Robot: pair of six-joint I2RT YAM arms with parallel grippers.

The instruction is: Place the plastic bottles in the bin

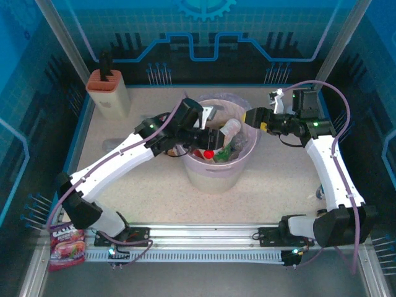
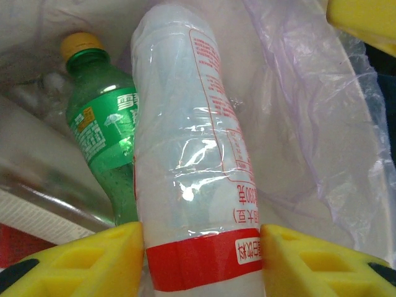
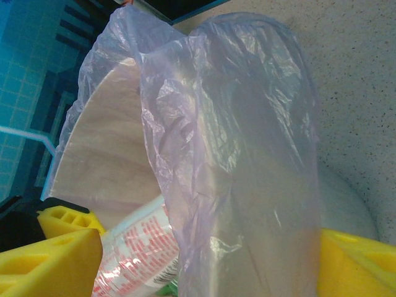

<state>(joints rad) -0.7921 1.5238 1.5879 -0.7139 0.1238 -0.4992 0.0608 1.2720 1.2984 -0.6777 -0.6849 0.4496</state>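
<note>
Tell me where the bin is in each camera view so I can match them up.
Top external: bin mid-table, between the two arms.
Left wrist: its lined inner wall right of the clear bottle.
Right wrist: its wall left of centre.
Shared landmark: the pink bag lining it.

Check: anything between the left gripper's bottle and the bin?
Nothing visible. The left gripper holds the clear red-banded bottle within the bin mouth, beside a green bottle. The right gripper sits at the rim, aside from the drop.
</note>
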